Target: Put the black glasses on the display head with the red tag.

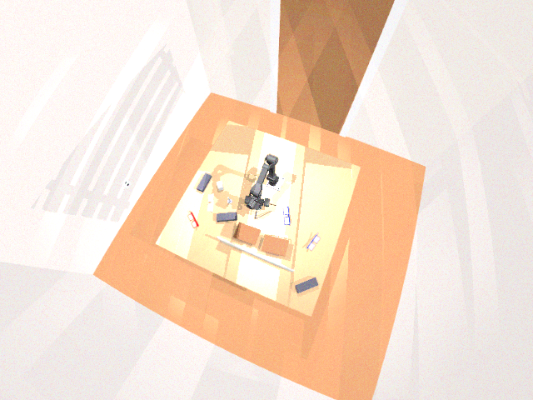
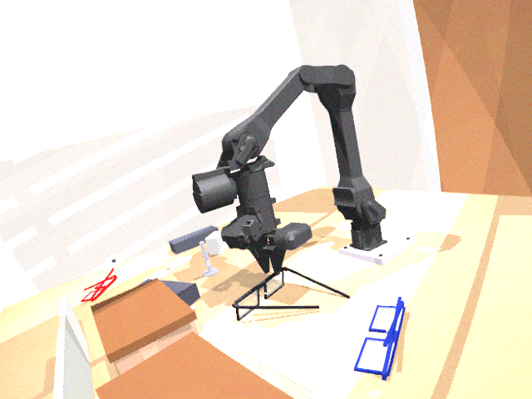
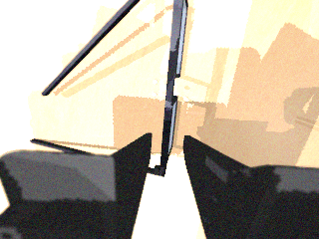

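Observation:
The black glasses (image 1: 256, 213) (image 2: 279, 307) (image 3: 169, 107) stand on the table with both temples spread open towards the arm's base side. My gripper (image 2: 272, 269) (image 3: 167, 139) points down at one end of their front frame. Its fingers are partly open, one on each side of the front bar near the hinge corner, with gaps visible in the wrist view. Two display heads with brown tops stand side by side: one (image 1: 247, 233) (image 2: 144, 317) nearer the dark case, the other (image 1: 275, 244) (image 2: 193, 373) beside it. Their faces are mostly hidden and I cannot see the red tag.
Blue glasses (image 1: 286, 216) (image 2: 391, 337) lie beside the black pair. Red glasses (image 1: 194, 219), a purple-blue pair (image 1: 313, 242) and dark cases (image 1: 226, 217) (image 1: 204, 182) (image 1: 306, 285) lie around. A long white panel (image 1: 258, 254) stands behind the heads. A small white stand (image 2: 207, 258) is behind the gripper.

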`<state>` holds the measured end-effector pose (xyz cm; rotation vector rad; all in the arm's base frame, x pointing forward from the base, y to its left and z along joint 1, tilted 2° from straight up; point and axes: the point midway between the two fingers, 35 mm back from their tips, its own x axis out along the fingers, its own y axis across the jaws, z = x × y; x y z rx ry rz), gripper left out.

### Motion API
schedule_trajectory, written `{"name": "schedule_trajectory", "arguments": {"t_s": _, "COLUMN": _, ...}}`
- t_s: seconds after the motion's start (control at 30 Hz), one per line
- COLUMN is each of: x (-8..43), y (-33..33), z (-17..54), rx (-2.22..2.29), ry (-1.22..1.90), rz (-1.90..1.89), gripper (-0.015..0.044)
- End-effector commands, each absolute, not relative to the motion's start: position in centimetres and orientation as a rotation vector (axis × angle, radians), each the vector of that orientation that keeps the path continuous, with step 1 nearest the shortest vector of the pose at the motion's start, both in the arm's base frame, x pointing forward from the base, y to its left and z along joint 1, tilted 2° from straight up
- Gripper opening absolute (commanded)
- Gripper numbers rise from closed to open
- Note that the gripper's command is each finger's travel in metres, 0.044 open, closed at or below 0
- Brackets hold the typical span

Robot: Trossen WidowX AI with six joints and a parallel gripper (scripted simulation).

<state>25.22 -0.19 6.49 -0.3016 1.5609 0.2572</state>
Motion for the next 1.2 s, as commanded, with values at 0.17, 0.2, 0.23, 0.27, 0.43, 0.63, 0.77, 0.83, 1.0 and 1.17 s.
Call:
{"name": "schedule_trajectory", "arguments": {"t_s": 0.17, "x": 25.1, "y": -0.4, "z": 4.8, "rx": -0.304, "ry": 1.564, "rz": 0.265, "gripper": 0.0120}}
{"name": "schedule_trajectory", "arguments": {"t_s": 0.2, "x": 25.1, "y": -0.4, "z": 4.7, "rx": -0.304, "ry": 1.564, "rz": 0.265, "gripper": 0.0120}}
{"name": "schedule_trajectory", "arguments": {"t_s": 0.23, "x": 25.1, "y": -0.4, "z": 4.5, "rx": -0.304, "ry": 1.564, "rz": 0.265, "gripper": 0.0120}}
{"name": "schedule_trajectory", "arguments": {"t_s": 0.27, "x": 25.1, "y": -0.4, "z": 4.3, "rx": -0.304, "ry": 1.564, "rz": 0.265, "gripper": 0.0120}}
{"name": "schedule_trajectory", "arguments": {"t_s": 0.43, "x": 25.1, "y": -0.5, "z": 3.8, "rx": -0.304, "ry": 1.564, "rz": 0.265, "gripper": 0.0120}}
{"name": "schedule_trajectory", "arguments": {"t_s": 0.63, "x": 25.0, "y": -0.4, "z": 3.8, "rx": -0.304, "ry": 1.564, "rz": 0.265, "gripper": 0.0120}}
{"name": "schedule_trajectory", "arguments": {"t_s": 0.77, "x": 24.9, "y": -0.1, "z": 3.8, "rx": -0.304, "ry": 1.564, "rz": 0.265, "gripper": 0.0120}}
{"name": "schedule_trajectory", "arguments": {"t_s": 0.83, "x": 25.0, "y": -0.3, "z": 3.8, "rx": -0.307, "ry": 1.566, "rz": 0.265, "gripper": 0.0113}}
{"name": "schedule_trajectory", "arguments": {"t_s": 1.0, "x": 25.0, "y": -0.3, "z": 3.8, "rx": -0.307, "ry": 1.566, "rz": 0.265, "gripper": 0.0080}}
{"name": "schedule_trajectory", "arguments": {"t_s": 1.17, "x": 25.0, "y": -0.3, "z": 3.8, "rx": -0.307, "ry": 1.566, "rz": 0.265, "gripper": 0.0047}}
